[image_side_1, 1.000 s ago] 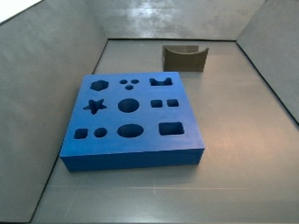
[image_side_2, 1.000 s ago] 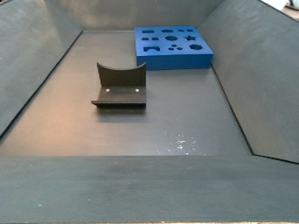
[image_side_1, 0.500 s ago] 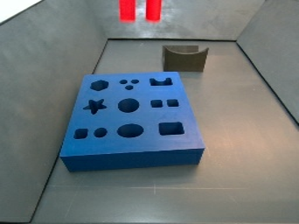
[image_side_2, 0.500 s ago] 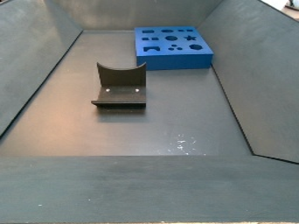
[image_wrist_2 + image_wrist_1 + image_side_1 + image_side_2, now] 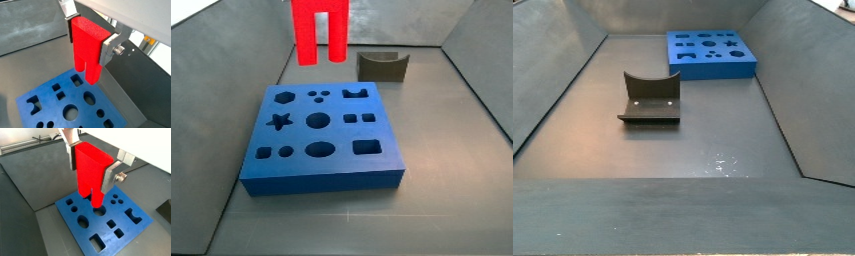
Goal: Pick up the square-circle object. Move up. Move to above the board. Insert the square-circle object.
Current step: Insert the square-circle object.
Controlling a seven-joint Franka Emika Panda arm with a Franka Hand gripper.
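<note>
My gripper point(image 5: 89, 178) is shut on the square-circle object point(image 5: 90, 170), a tall bright red block with two short prongs pointing down. The silver fingers point(image 5: 111, 175) clamp its upper sides; both wrist views show this point(image 5: 87, 47). The red block point(image 5: 87, 50) hangs upright above the board point(image 5: 133, 234), a thick blue slab with shaped holes, also seen in the wrist view point(image 5: 47, 111). In a side view the red block point(image 5: 321, 32) hangs above the floor behind the board point(image 5: 385, 168), and the gripper is out of frame. In a side view with the board point(image 5: 714, 72), block and gripper are out of view.
The dark fixture point(image 5: 382, 66) stands on the floor behind the board, near the back wall, and shows closer in a side view point(image 5: 649, 98). Grey sloping walls enclose the grey floor on all sides.
The red block has come down into the side view: absent a second ago, its prong tips showed half a second ago, and now much more of it hangs in view.
</note>
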